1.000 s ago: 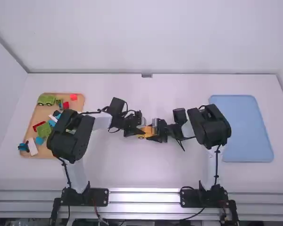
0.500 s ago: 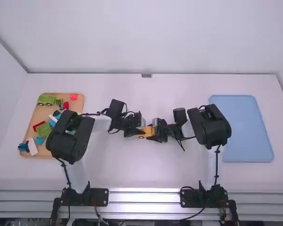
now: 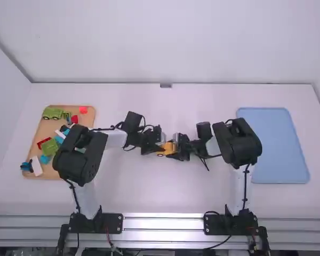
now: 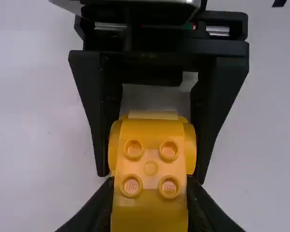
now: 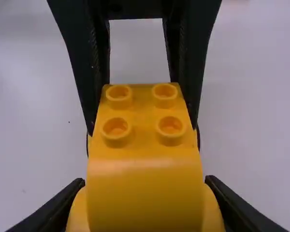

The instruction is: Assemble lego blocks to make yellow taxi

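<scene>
In the high view, a small yellow block car [image 3: 169, 146] sits at mid-table between my left gripper [image 3: 157, 148] and my right gripper [image 3: 180, 149]. The left wrist view has the car's yellow body [image 4: 150, 164] with four-stud top, held at its near end by my left gripper [image 4: 150, 205] and at its far end by the other gripper's black fingers. In the right wrist view, the smooth rounded part of the yellow car [image 5: 145, 188] lies between the fingers of my right gripper [image 5: 146, 208]. The car's underside is hidden.
A wooden tray [image 3: 38, 140] at the left holds a green vehicle [image 3: 52, 113] and several red, blue, white and green pieces, partly behind the left arm. A blue tray [image 3: 277, 146] lies at the right, beside the right arm.
</scene>
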